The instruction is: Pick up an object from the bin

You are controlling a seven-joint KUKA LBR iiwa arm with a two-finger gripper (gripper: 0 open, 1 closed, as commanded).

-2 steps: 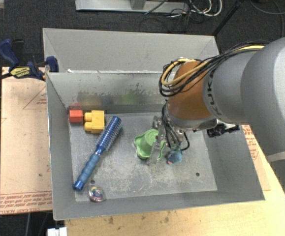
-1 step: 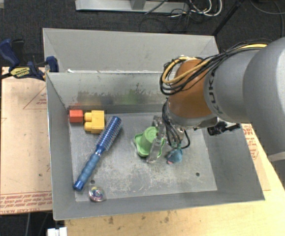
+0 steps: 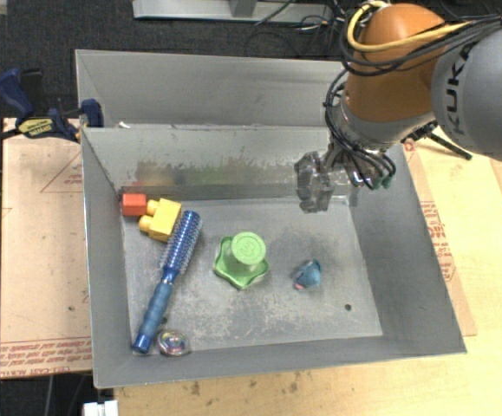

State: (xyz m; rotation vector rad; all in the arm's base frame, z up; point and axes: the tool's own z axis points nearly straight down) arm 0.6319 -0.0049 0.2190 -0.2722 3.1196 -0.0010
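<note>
Where my claw [image 3: 315, 196] hangs: toward the back of the grey bin [image 3: 233, 150], right of centre, close to the sloping rear wall.
Claw state: whether it stands apart or together I cannot tell from this angle, and I see nothing carried in it.
Nearest thing: a small blue lump [image 3: 307, 274], lying alone on the bin floor, near me and toward the front.
Next nearest: a green round-topped piece with a wavy skirt [image 3: 242, 261], left of the blue lump and apart from it.
Far left: a red block [image 3: 133, 204] touches a yellow block [image 3: 160, 218]. A blue hairbrush [image 3: 169, 276] lies slanting just beside them, its handle running down to a clear marble [image 3: 173, 343] near the front-left corner.
Step in hand: by my reckoning, the approach. Nothing is gripped yet, so the pick is hardly begun.
Next move calls for: coming away from the rear wall and settling squarely over one thing, the blue lump being the handiest. Then I descend with room on either side of it before closing.
</note>
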